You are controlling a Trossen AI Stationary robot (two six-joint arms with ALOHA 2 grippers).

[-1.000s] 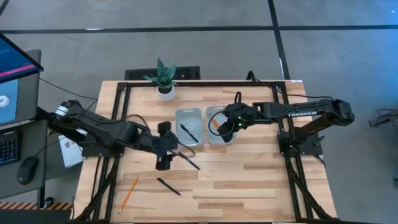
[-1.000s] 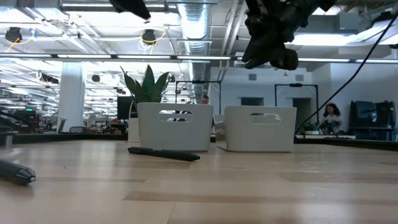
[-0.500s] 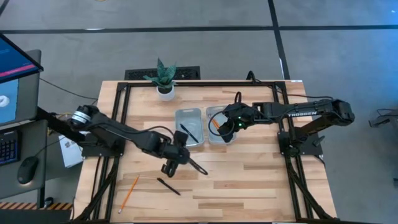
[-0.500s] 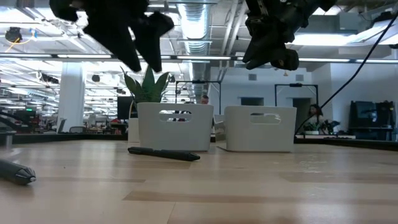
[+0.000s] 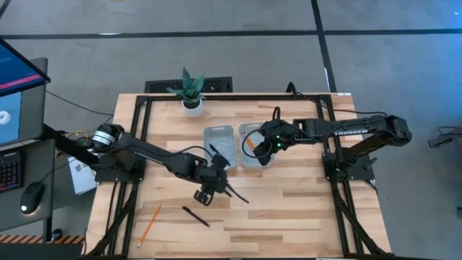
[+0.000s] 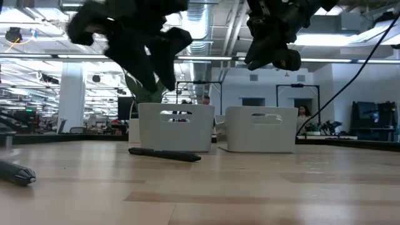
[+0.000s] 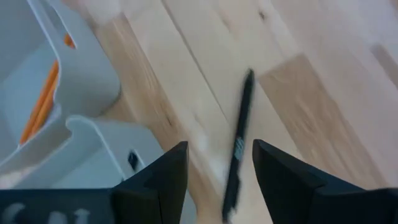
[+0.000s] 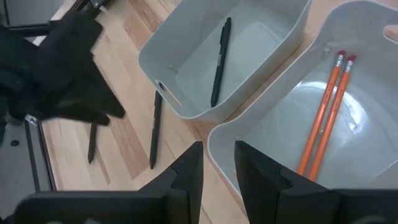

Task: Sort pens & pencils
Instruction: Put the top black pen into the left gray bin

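A black pen (image 5: 232,191) (image 7: 241,124) lies flat on the table in front of the left grey bin (image 5: 219,146). My left gripper (image 5: 216,185) (image 7: 219,149) hangs open above it, one finger on either side, clear of the table in the low view (image 6: 153,59). A second pen (image 5: 195,215) and an orange pencil (image 5: 149,222) lie nearer the front edge. Another pen (image 8: 219,59) rests in the left bin, and two pencils (image 8: 326,112) in the right bin (image 5: 254,144). My right gripper (image 5: 267,148) (image 8: 219,158) hovers over the right bin, open by a narrow gap with nothing in it.
A small potted plant (image 5: 191,90) stands at the far edge behind the bins. A black frame runs along the table's left, right and far edges. Bare wood lies to the right of the pens, in front of the right bin.
My left gripper has moved toward the table's right edge and come down, rolling at the wrist, until it stands over the pen in front of the left bin. The pen has not moved.
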